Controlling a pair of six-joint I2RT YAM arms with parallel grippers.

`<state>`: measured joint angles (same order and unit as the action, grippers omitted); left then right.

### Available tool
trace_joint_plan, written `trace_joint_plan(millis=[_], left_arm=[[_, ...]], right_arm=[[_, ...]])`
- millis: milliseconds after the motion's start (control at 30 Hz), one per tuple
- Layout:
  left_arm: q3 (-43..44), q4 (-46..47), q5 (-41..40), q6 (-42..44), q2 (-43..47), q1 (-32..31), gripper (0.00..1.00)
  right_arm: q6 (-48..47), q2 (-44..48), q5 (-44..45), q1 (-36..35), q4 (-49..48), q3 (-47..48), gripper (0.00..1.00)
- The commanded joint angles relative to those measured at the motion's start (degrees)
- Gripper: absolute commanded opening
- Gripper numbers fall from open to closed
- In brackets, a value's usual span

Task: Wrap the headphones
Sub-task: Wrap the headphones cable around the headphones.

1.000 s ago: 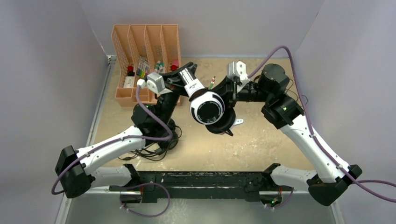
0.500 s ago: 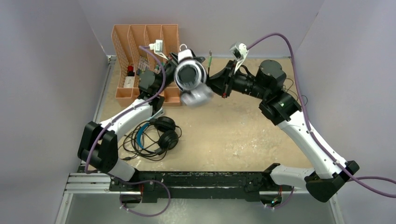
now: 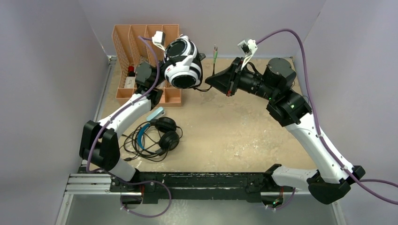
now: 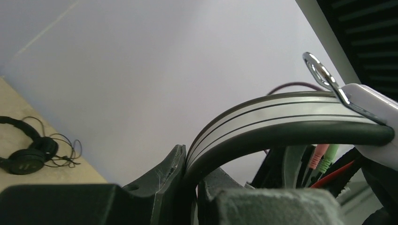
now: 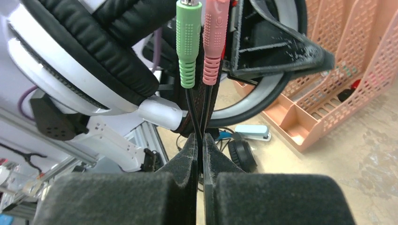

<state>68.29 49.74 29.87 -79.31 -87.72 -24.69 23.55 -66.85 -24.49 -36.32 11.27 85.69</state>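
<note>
Left gripper (image 4: 190, 161) is clamped on the headband (image 4: 281, 110) of the white headset (image 3: 182, 63), holding it in the air by the orange organizer (image 3: 124, 89), back-left. Right gripper (image 5: 201, 146) is pinched shut on its cable (image 5: 193, 112) just below the green and pink plugs (image 5: 188, 42). Blue-band black headset (image 4: 26, 157) lies on the table (image 3: 244, 136).

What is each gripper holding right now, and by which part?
Left gripper clamps the white-and-black headset by its headband; right gripper pinches its cable just below the green and pink plugs.
</note>
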Motion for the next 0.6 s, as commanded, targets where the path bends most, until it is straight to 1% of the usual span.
trace_joint_plan(millis=[0, 33, 133, 200, 267, 367, 433, 467, 567], left_arm=[[4.8, 15.9, 8.8, -8.0, -2.1, 0.2, 0.00], [5.5, 16.2, 10.1, -7.3, -2.5, 0.2, 0.00], [8.0, 14.1, 12.3, -3.3, -2.9, 0.2, 0.00], [9.5, 14.3, 13.3, -2.5, -3.5, 0.2, 0.00], [10.6, 13.4, 13.5, -1.6, -3.8, 0.2, 0.00], [10.8, 12.2, 12.6, 0.0, -3.9, -0.2, 0.00], [10.0, 14.0, 11.5, -0.5, -4.1, -0.6, 0.00], [9.6, 15.4, 11.0, -0.9, -4.5, -0.8, 0.00], [7.8, 22.2, 9.6, -3.2, -5.1, -0.8, 0.00]], right_arm=[[-0.5, 0.4, -7.0, 0.2, -1.3, 4.1, 0.00], [-0.7, 0.2, -9.7, 0.2, -1.3, 4.8, 0.00], [0.3, -1.6, -14.0, 0.1, -1.7, 7.9, 0.00], [1.8, -3.1, -17.3, 0.1, -1.0, 10.1, 0.00], [0.8, -4.5, -18.1, 0.2, 1.7, 13.3, 0.00], [2.7, -7.5, -17.3, 0.2, 5.6, 17.7, 0.00], [4.3, -11.5, -16.5, 0.1, 7.3, 21.8, 0.00], [6.4, -13.3, -17.7, 0.1, 7.0, 23.1, 0.00], [7.4, -15.2, -19.5, -0.2, 6.2, 23.8, 0.00]])
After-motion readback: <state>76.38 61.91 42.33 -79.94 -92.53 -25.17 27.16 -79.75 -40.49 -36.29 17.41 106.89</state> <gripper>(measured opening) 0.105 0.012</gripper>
